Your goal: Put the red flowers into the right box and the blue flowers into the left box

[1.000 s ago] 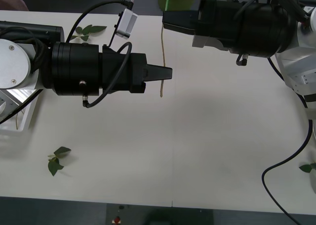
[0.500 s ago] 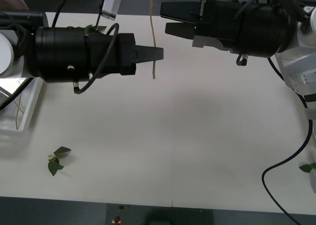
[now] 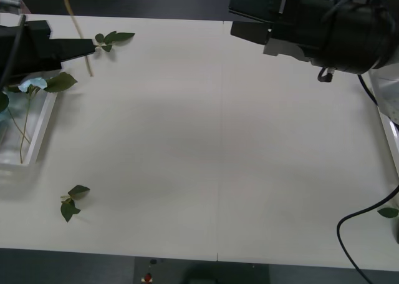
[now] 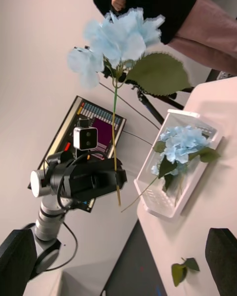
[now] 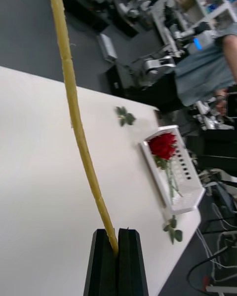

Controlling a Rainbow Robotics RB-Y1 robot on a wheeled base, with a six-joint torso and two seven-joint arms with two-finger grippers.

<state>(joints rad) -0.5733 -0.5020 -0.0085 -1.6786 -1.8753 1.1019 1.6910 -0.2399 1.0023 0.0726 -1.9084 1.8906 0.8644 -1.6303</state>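
Since the earlier frames your left hand (image 3: 87, 45) has swung from mid-tabletop out to the far left edge, taking the flower stem with it; your right hand (image 3: 240, 15) has drawn back toward the right and its fingers now stand apart, holding nothing.

Left hand: fingers together, clamped on the yellowish stem (image 5: 74, 113) of a blue flower (image 4: 121, 37). The grip is low on the stem, so the head rides high above the arm and the stem tip hangs free below the fingers. That keeps the bloom clear of the tabletop (image 3: 218, 140) while you carry it.

Left box (image 3: 38, 125): sits at the tabletop's left edge, just beside and below the left hand. At least two blue flowers (image 4: 183, 143) already lie in it, heads toward one end, stems along its length.

Right box (image 5: 185, 204): at the far right edge, well apart from the left hand, with at least one red flower (image 5: 163, 145) inside; more could be hidden, the view is too oblique to count.

Loose leaf sprigs (image 3: 111, 38) lie near the left hand, another sprig (image 3: 72, 203) toward the front edge.

Judgement: you are mid-carry, nearly over the left box. Next you would lower and tilt the stem so the head lands inside the walls before letting go.
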